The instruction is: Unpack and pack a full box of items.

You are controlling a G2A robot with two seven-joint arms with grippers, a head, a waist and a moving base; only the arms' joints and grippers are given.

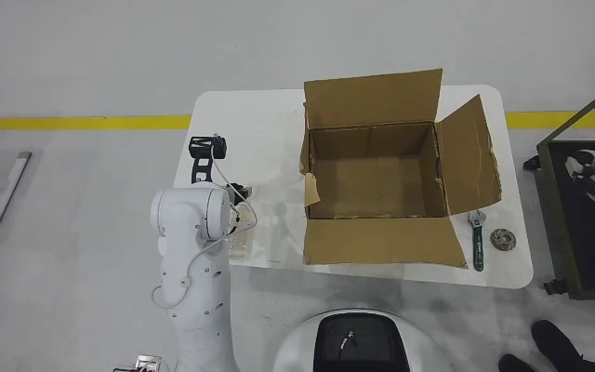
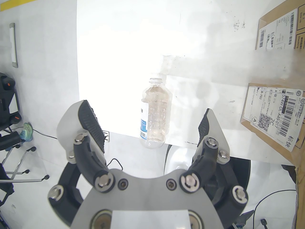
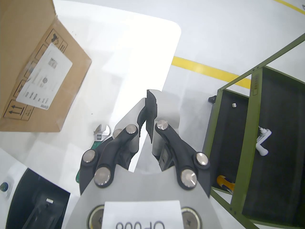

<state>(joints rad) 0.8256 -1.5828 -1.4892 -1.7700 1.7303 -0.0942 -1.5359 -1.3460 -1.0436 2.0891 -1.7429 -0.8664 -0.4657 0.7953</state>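
- A yellow line crosses the floor behind the white bench.
- A green cart stands near the bench's right end.
- A grey bar lies on the floor to the left.

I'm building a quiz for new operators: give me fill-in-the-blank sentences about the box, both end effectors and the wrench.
1. Inside, the open cardboard box is ___.
2. The left end effector is ___, with the clear bottle in front of it.
3. The right end effector is ___.
4. The wrench beside the box has a ___ handle.

Missing words: empty; open; shut; green.
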